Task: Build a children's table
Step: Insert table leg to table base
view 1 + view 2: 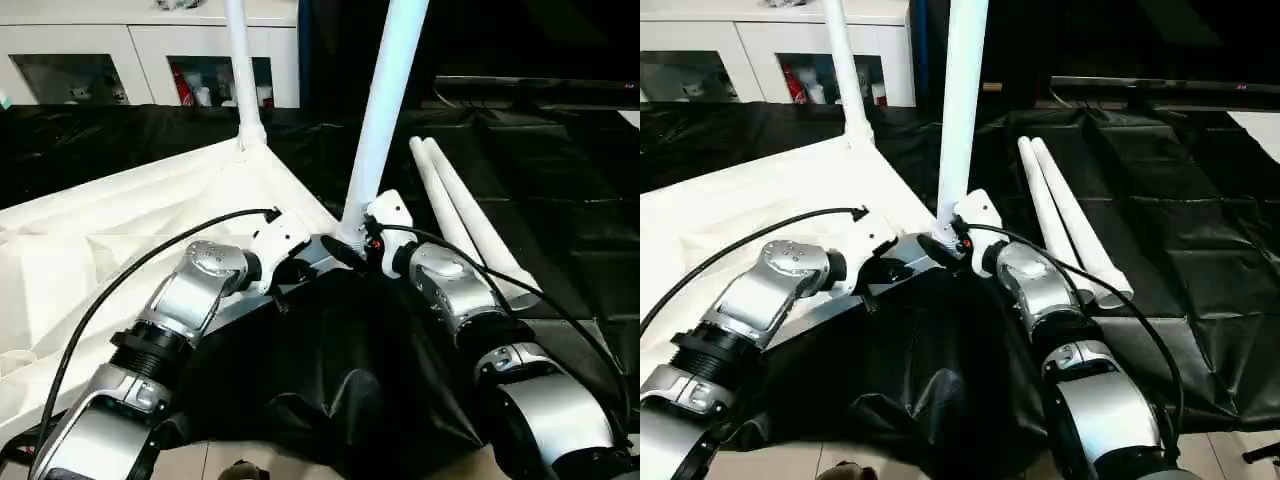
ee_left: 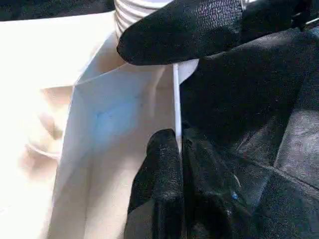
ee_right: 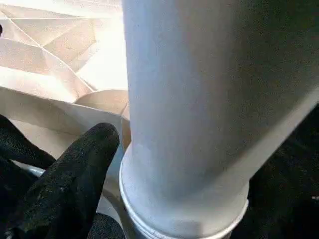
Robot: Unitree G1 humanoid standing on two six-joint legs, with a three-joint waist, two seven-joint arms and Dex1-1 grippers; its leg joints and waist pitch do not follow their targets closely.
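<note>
We are seeing smooth white plastic on the tabletop (image 1: 120, 215) and legs (image 1: 385, 110), glossy black sheeting (image 1: 560, 200), and matt, grainy black fingers (image 2: 164, 184).

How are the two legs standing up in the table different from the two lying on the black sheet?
The standing legs are upright, seated in the tabletop's corner sockets; the loose legs lie flat, side by side, unattached. The right tool is at one standing leg's base; nothing touches the loose legs. All are white tapered tubes.

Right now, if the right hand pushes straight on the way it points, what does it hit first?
Most likely the upright leg at its base in the tabletop corner socket; the right hand is already right against it, though exact contact is hard to judge.
</note>
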